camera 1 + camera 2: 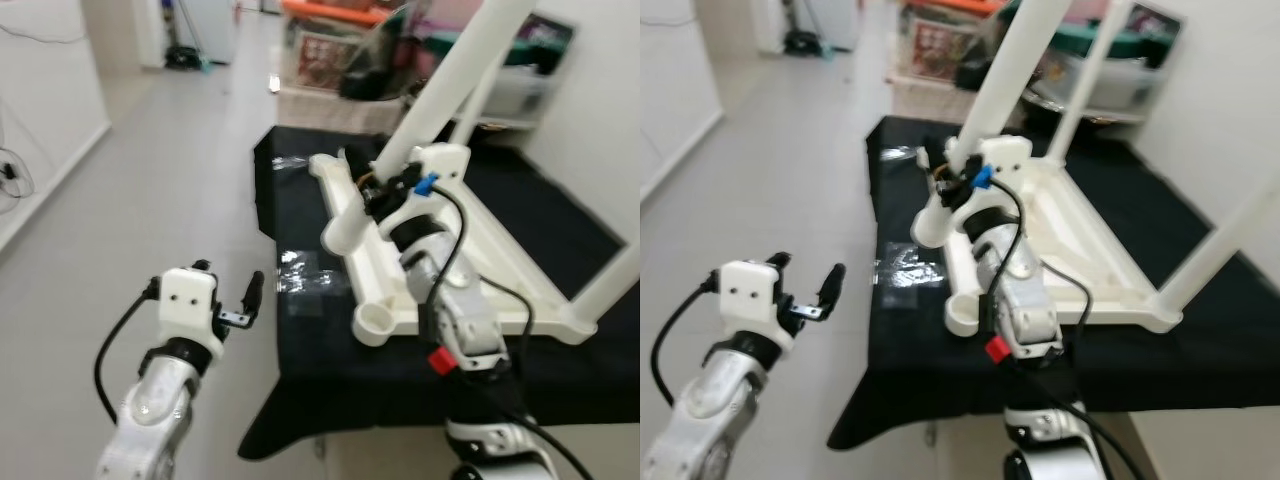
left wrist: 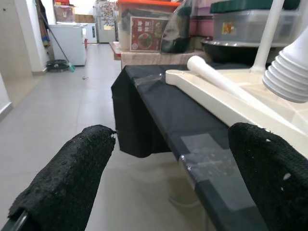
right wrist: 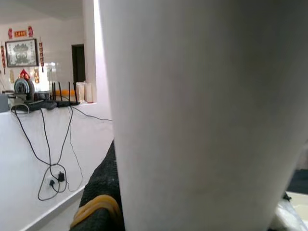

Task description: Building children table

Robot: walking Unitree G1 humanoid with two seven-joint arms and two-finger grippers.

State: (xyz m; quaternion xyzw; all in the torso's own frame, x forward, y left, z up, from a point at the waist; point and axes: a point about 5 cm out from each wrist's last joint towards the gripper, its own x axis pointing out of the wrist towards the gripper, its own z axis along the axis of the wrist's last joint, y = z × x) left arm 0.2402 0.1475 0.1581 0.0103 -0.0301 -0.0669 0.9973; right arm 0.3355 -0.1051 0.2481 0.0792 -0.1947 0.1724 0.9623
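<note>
Cream plastic table frame (image 1: 480, 250) lies upside down on the black-covered surface (image 1: 330, 370), its long side running away from the robot. One leg (image 1: 440, 95) is held in the air over the frame's left side, tilting up and to the right, away from the robot, out of the top of the head views. A second upright leg (image 1: 478, 100) stands behind it, and a third leg (image 1: 620, 275) rises at the near right corner. The frame's near corner socket (image 1: 372, 322) is open, facing up, by the surface's left edge.

Right tool (image 1: 385, 185) is at the base of the tilted leg, clamped on it; the right wrist view has the white leg (image 3: 202, 115) right against the lens, with a black finger (image 3: 103, 192) alongside it.

Left tool (image 1: 232, 295) hovers off the surface's left edge, over the floor (image 1: 150, 200), fingers (image 2: 67, 183) spread apart, holding nothing. It points toward the surface edge and a patch of clear tape (image 1: 305, 280) there.

Storage boxes (image 1: 330, 40) are stacked beyond the surface's far end.
</note>
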